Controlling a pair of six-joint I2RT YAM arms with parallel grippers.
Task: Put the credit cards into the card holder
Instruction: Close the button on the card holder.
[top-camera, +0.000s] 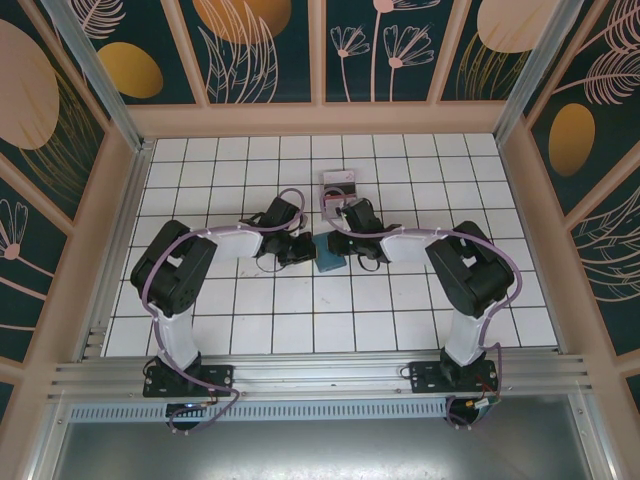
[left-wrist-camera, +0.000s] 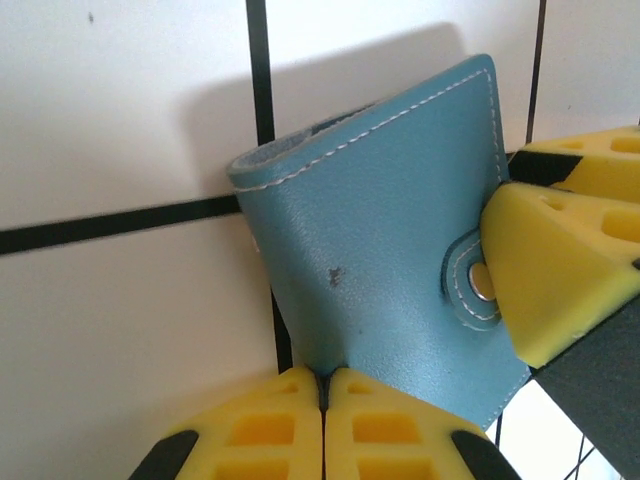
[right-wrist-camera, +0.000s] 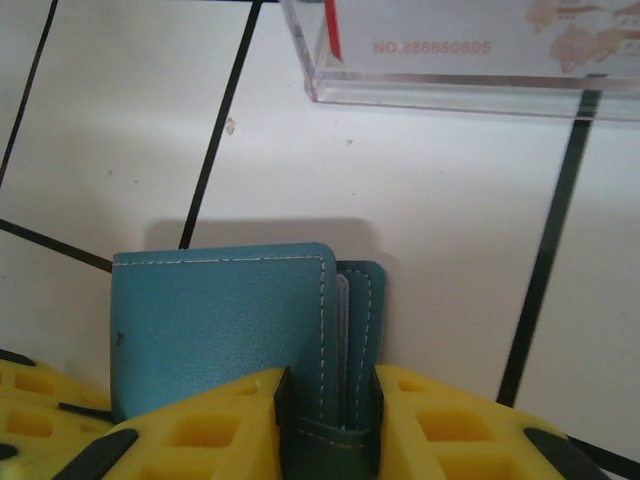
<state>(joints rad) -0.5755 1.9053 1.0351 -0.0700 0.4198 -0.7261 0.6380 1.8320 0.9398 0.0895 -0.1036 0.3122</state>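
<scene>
I read the left gripper (left-wrist-camera: 323, 400) as fully closed, its pads pinching the lower edge of the card holder (left-wrist-camera: 380, 250), which stands tilted on the tiled table (left-wrist-camera: 120, 100) between both arms. The right gripper (right-wrist-camera: 328, 425) is partly closed, clamped across the card holder's folded edge and strap. Just beyond, the clear tray (right-wrist-camera: 450, 90) contains credit cards (right-wrist-camera: 440, 40), apparently one pale and one red-edged, though the count is unclear.

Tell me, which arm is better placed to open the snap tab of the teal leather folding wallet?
Probably right: the right end effector grips the teal leather folding wallet at the snap tab; the left end effector only pinches a plain edge.
</scene>
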